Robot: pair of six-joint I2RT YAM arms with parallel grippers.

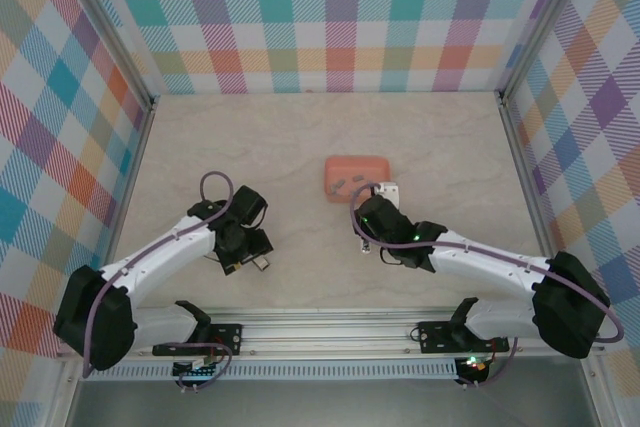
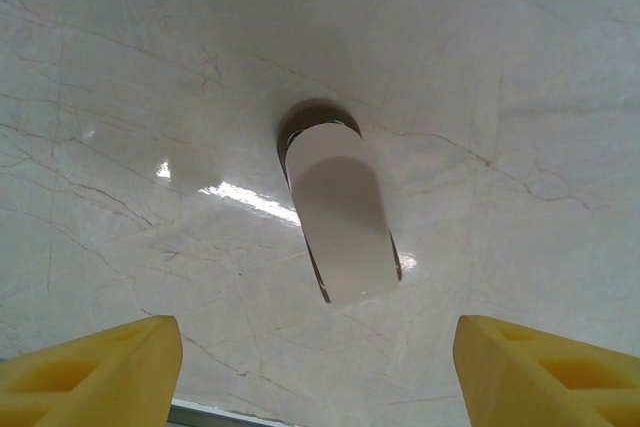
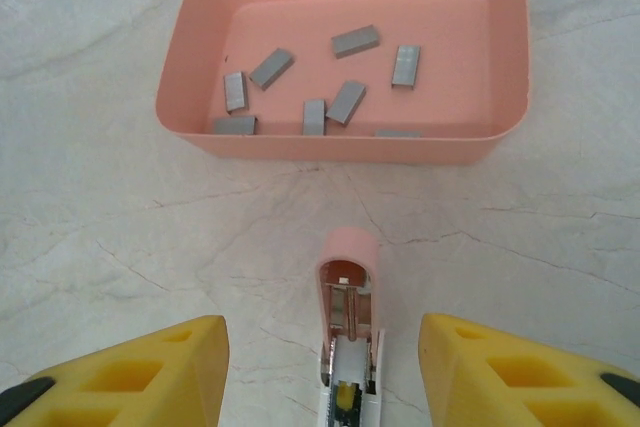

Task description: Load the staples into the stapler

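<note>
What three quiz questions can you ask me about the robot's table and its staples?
1. True or false: the staples lie inside the tray.
2. What lies between the fingers of the right pincer? A. the tray B. the stapler C. a cup
3. What colour are those fingers?

Key: 1 true. 2 B. 3 yellow.

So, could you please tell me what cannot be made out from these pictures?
- Stapler: right wrist view, rear cut off by the bottom edge; magazine contents unclear.
- Staples: one half hidden behind the tray wall in the right wrist view; too small to count in the top view.
- Pale oblong object: left wrist view, plain and matte; identity unclear.
</note>
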